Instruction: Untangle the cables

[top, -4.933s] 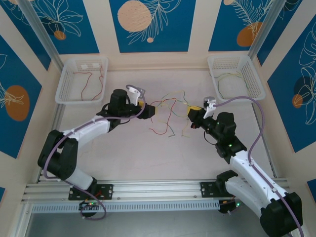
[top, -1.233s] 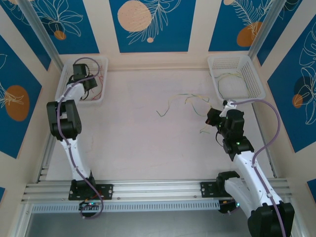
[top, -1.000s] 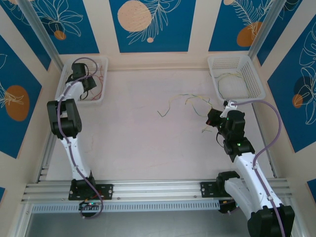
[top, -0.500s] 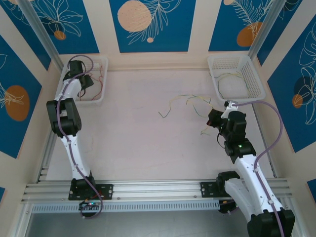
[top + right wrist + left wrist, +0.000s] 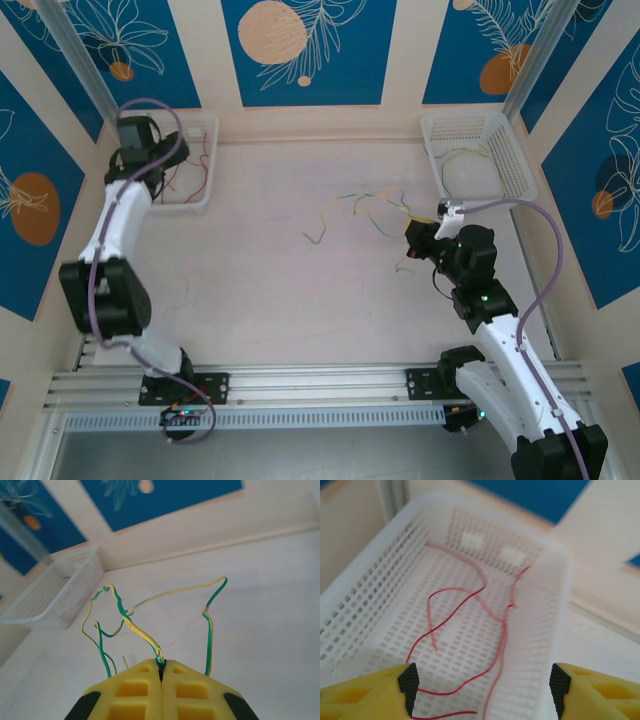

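Note:
The cables are thin wavy wires. Several red cables (image 5: 504, 644) lie in the white basket (image 5: 188, 204) at the back left, seen in the top view as red cables (image 5: 205, 160). My left gripper (image 5: 482, 690) hangs open above that basket (image 5: 380, 585), its black pads (image 5: 409, 689) wide apart with nothing between them; from above the left gripper (image 5: 152, 160) is over the basket's near-left part. My right gripper (image 5: 161, 672) is shut on the end of a green-yellow cable (image 5: 143, 633). That green-yellow cable (image 5: 345, 199) trails left across the table from the right gripper (image 5: 412, 232).
A second white basket (image 5: 528, 188) at the back right holds a few green-yellow wires (image 5: 468, 160). Aluminium posts stand behind both baskets. The table (image 5: 250, 290) is bare at the front.
My left gripper has opened and drawn up and back from inside the left basket, leaving the red cables there. My right gripper has shifted left with its cable, dragging the loose strands leftward.

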Robot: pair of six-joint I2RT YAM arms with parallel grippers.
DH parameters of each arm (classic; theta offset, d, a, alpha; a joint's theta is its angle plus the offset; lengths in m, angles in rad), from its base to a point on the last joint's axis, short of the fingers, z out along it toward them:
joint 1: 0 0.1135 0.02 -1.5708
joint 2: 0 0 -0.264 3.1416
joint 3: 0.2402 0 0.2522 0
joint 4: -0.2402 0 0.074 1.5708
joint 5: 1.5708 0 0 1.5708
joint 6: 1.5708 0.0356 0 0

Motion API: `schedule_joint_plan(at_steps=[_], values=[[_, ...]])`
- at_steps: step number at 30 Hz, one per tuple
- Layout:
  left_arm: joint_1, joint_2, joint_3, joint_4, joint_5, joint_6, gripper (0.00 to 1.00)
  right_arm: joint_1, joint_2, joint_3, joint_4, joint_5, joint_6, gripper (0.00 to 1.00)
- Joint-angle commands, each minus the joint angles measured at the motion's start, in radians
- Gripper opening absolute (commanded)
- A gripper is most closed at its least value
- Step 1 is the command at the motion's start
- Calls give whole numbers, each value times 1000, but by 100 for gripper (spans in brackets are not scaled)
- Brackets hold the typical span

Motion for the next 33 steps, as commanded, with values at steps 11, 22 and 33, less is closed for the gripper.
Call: schedule_joint_plan(at_steps=[11,22,33], values=[[-402,-563,-576,426,603,185,86,76,149,123,143,-331,-192,0],[-479,-504,-641,528,511,191,97,117,197,107,307,-364,-155,0],[-425,-249,-613,986,691,-283,100,224,149,20,423,-149,-195,0]])
